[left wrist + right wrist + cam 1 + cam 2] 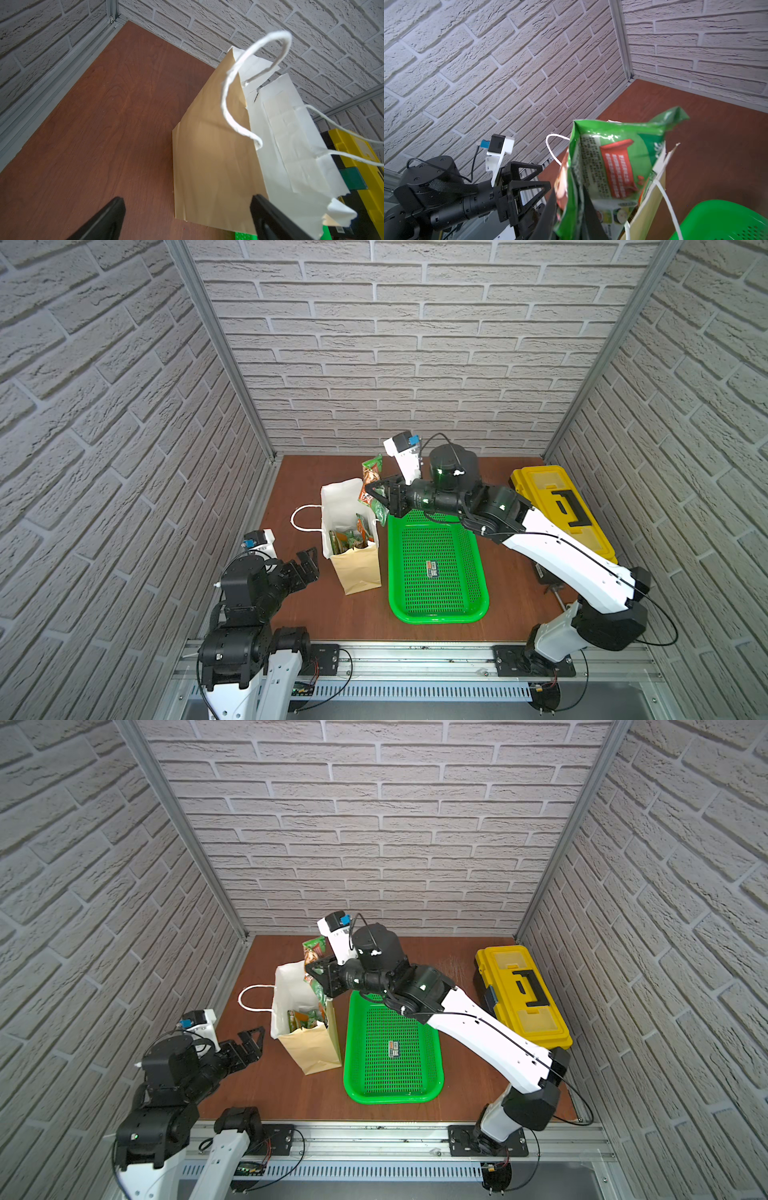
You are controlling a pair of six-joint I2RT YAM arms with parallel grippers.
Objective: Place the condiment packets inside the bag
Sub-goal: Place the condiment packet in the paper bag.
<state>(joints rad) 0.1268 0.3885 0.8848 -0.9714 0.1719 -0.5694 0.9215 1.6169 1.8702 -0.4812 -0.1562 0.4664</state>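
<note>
Two risks: L gripper [306, 565], jaws wide & empty nr table [332, 622] front-left edge, isn't steadying bag [360, 572] (some packets [347, 541] inside), so held packet [370, 481], pinched in R gripper [376, 495] over bag's far rim, may snag there or drop into basket [436, 619].

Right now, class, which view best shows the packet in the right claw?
Right wrist: the packet looms large, print visible. Both top views show it small, by the bag. Left wrist misses it.

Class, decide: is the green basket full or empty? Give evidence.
Nearly empty: in both top views the green basket holds only a small dark label.
</note>
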